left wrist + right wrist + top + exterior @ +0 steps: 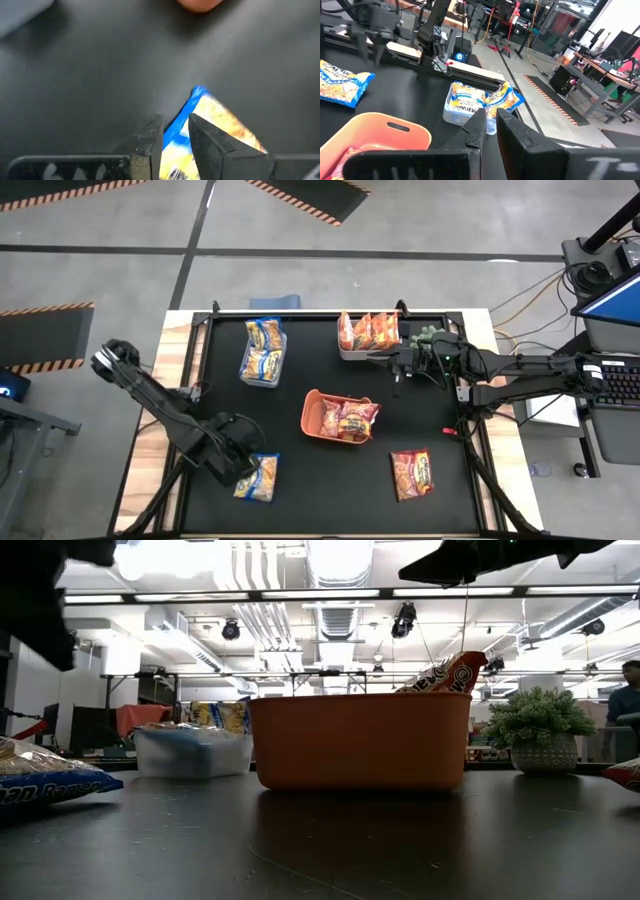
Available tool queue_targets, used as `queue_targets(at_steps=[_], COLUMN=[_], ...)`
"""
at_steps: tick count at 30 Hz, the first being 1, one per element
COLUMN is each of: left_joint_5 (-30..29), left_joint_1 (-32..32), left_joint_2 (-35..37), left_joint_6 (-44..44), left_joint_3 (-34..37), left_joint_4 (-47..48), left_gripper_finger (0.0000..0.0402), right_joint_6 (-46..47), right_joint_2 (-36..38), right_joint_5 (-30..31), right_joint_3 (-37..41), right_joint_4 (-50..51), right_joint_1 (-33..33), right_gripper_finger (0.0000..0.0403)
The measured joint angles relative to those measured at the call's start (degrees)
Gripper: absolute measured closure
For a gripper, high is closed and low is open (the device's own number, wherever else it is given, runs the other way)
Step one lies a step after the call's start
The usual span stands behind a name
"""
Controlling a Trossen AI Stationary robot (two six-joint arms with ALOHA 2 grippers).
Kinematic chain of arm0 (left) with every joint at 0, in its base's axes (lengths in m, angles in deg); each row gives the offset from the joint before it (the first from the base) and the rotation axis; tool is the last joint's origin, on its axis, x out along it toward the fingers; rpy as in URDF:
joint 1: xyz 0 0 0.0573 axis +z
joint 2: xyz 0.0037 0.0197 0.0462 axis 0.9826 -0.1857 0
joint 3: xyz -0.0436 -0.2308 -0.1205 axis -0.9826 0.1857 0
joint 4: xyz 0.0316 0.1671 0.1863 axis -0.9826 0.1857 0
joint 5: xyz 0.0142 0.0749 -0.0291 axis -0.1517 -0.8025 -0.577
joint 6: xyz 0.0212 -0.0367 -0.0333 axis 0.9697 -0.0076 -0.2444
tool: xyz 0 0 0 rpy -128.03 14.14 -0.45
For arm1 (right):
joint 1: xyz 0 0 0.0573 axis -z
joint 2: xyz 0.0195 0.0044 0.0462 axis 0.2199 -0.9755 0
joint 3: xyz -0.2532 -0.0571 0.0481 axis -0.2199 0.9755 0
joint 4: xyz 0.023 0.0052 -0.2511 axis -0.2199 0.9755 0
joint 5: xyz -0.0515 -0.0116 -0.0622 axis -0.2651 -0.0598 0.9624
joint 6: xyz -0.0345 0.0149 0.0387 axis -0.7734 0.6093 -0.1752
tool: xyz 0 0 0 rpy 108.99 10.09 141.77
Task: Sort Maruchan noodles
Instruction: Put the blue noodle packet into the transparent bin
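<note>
Black matting covers the table (440, 480) in the high view; the left gripper (243, 470) sits at the near left, right above the blue-and-yellow packet (258, 477), whose long axis runs toward the table's middle. The right gripper (398, 366) is far off by the white bin (347, 352).

Low view: that packet (45, 780) lies flat at the left, well apart from the orange bin (358, 740).

Left wrist view: the narrowly parted fingers (150, 145) hover above the packet's blue edge.

Right wrist view: the right gripper hangs above the table, pressed nearly together on nothing, the clear bin (465, 112) beyond
</note>
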State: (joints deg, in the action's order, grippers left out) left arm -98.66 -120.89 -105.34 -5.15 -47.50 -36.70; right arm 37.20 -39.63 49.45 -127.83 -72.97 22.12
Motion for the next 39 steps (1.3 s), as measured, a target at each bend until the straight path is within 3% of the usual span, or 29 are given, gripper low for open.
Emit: queue_targets(at_steps=[7, 13, 19, 23, 31, 39], left_joint_5=[7.8, 21.6, 22.3, 22.3, 19.7, 18.7], left_joint_1=[0.3, 0.0, 0.0, -0.3, -0.4, -0.4], left_joint_2=[5.1, 4.1, -0.9, -4.9, -8.8, -10.7], left_joint_6=[-22.0, -30.0, -27.3, -25.3, -21.0, -20.1], left_joint_3=[4.4, 5.2, 5.1, 5.2, 5.2, 6.2], left_joint_4=[-0.3, -0.5, -4.8, -6.5, -12.9, -14.4], left_gripper_finger=[0.0320, 0.0259, 0.0158, 0.0122, 0.0127, 0.0164], right_joint_6=[-0.4, -0.4, -0.4, -0.4, -0.1, 0.0], right_joint_2=[0.0, 0.0, 0.0, 0.0, 0.0, 0.0], right_joint_5=[0.0, 0.0, 0.0, 0.0, 0.0, 0.0], right_joint_3=[0.0, 0.0, 0.0, 0.0, 0.0, 0.0], right_joint_4=[0.0, 0.0, 0.0, 0.0, 0.0, 0.0], right_joint_1=[0.0, 0.0, 0.0, 0.0, 0.0, 0.0], right_gripper_finger=[0.0369, 0.0369, 0.0369, 0.0369, 0.0369, 0.0369])
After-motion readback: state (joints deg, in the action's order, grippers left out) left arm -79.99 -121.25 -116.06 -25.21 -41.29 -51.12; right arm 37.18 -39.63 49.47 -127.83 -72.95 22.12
